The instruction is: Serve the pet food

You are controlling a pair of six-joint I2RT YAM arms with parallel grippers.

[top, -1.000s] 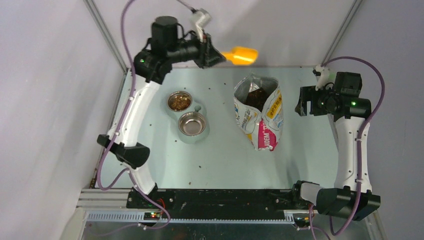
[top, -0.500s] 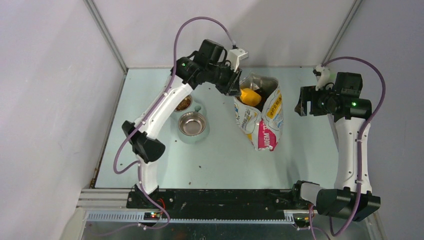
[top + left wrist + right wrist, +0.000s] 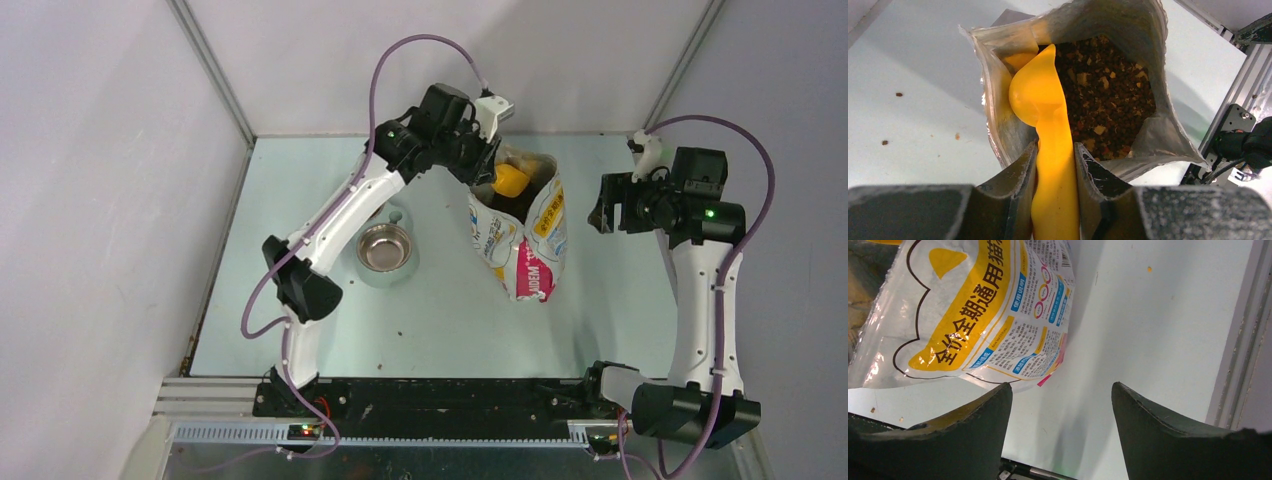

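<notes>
The pet food (image 3: 1108,85), dark-brown kibble, fills the open foil bag (image 3: 520,235), which lies at the table's middle right; the bag also shows in the left wrist view (image 3: 998,115). My left gripper (image 3: 487,165) is shut on the handle of the orange scoop (image 3: 1040,95), whose bowl is inside the bag's mouth, against its left wall. The scoop shows from above too (image 3: 511,181). My right gripper (image 3: 1062,395) is open and empty, hovering right of the bag (image 3: 963,315).
A double pet bowl stand (image 3: 385,248) sits left of the bag; its near steel bowl is empty and the far bowl is hidden under my left arm. Stray kibble crumbs (image 3: 899,94) lie on the table. Walls close in behind and at both sides.
My left arm swung from behind the bowls to the bag and put the scoop into its mouth, now further down. The right arm has barely moved.
</notes>
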